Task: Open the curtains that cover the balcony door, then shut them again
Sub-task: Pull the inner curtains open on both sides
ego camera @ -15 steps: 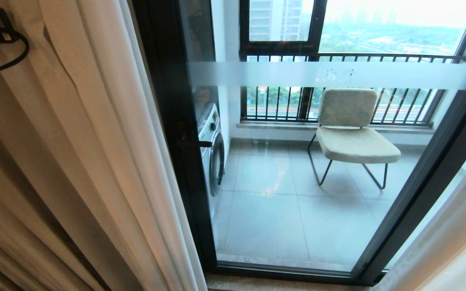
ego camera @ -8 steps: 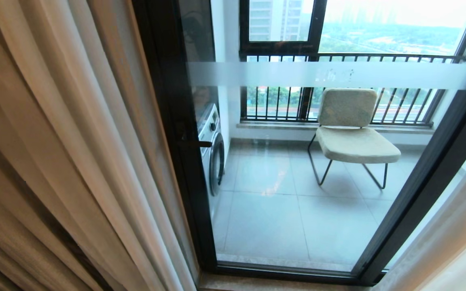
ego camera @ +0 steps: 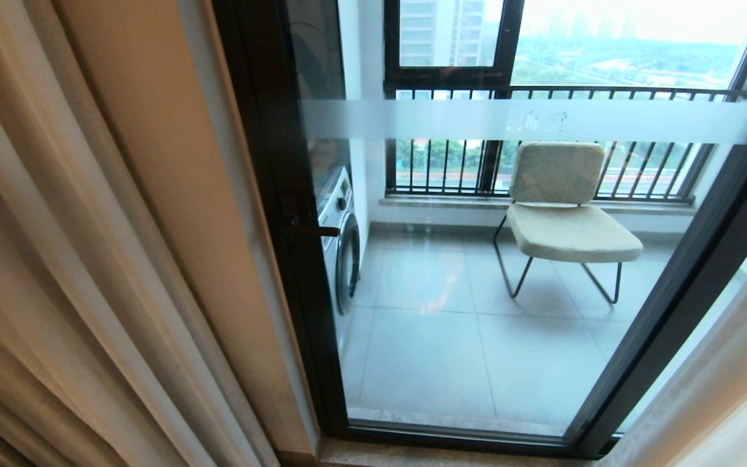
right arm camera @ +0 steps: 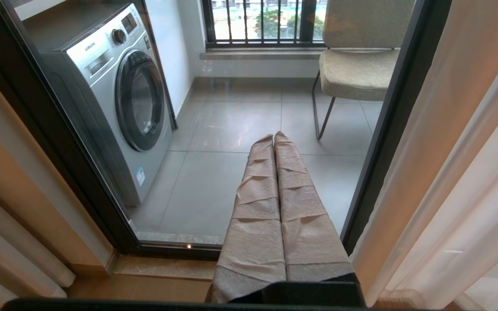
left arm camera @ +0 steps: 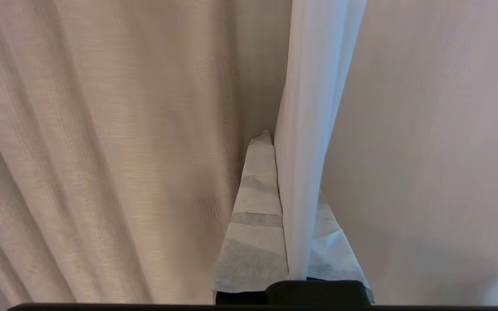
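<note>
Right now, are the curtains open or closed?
Open. The curtains are bunched in folds at the left, and the balcony door glass is uncovered, so the chair and washing machine show through.

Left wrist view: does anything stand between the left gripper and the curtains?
Nothing visible does. The left gripper is shut on a thin white fold of the curtains, with beige cloth on either side.

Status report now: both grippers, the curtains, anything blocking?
Left gripper shut on the curtains' white edge. Right gripper shut, empty, facing the balcony door. Curtains parted, glass exposed. No obstruction seen.
</note>
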Motion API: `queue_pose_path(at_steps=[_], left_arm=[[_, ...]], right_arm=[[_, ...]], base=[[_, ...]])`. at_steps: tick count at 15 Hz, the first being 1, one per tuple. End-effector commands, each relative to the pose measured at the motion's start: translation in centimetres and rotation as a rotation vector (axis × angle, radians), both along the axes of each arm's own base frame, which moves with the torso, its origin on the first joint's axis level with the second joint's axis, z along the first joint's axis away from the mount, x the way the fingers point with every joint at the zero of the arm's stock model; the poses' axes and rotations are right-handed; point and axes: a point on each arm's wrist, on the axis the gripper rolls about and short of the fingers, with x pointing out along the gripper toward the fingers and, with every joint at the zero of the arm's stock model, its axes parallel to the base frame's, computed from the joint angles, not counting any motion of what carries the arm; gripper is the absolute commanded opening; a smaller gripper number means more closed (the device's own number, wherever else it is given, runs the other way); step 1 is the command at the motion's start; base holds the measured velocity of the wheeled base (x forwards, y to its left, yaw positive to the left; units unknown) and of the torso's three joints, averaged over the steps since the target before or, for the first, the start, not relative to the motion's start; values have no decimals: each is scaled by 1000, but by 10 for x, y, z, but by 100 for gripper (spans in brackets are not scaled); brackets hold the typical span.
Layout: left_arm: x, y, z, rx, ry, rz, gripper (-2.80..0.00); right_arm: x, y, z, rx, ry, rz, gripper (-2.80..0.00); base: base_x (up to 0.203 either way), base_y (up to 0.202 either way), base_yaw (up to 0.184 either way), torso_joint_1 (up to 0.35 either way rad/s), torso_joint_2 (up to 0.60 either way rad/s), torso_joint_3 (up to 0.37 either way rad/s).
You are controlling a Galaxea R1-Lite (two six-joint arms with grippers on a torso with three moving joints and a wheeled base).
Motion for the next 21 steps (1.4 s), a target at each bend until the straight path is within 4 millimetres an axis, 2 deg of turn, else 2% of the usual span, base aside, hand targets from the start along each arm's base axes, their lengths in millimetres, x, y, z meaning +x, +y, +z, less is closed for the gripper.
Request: queue_pose_path(at_steps=[1, 10, 15, 21], left_arm=[[2, 0, -3, -6, 7, -5, -280], [5, -74, 42, 64, -80, -157, -280], [18, -108, 47, 70, -90, -269, -280], [26, -125, 45, 63, -88, -317, -280]], right_arm=[[0, 0, 0, 0, -1, 0, -280], [0, 0, 0, 0, 0, 0, -280], [0, 0, 0, 0, -1, 0, -280], [0, 0, 0, 0, 0, 0, -280]], base=[[0, 0, 0, 0, 0, 0], [0, 0, 0, 0, 0, 0], [0, 0, 0, 0, 0, 0], [0, 0, 0, 0, 0, 0]])
